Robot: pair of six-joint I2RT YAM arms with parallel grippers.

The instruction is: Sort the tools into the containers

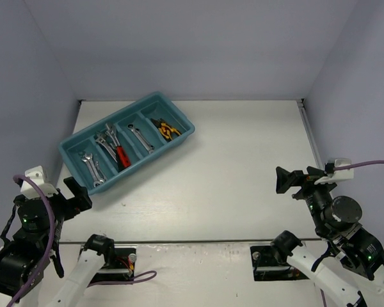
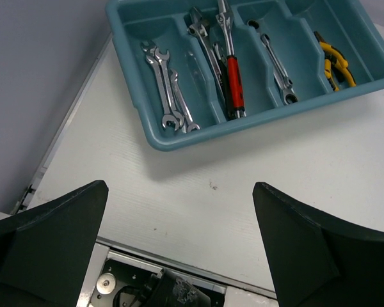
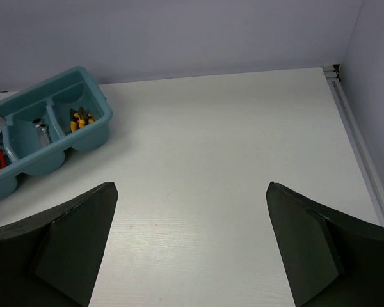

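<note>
- The teal tray point(image 2: 262, 125) sits at the far left of the desk point(image 3: 230, 160).
- Every tool in view lies inside its four compartments: silver wrenches point(image 2: 169, 96), red-handled wrench point(image 2: 234, 86), slim wrench point(image 2: 275, 64), pliers point(image 2: 336, 64).
- Sorting is judged complete.
- Left gripper point(image 2: 180, 188) is just near of the tray and right gripper point(image 3: 192, 187) is well apart at the near right. Both have jaws spread, holding nothing.
- Handling: the steel tools are likely stiff, dense and slick. Pinch wrenches mid-shank and pliers on their coated handles.
</note>
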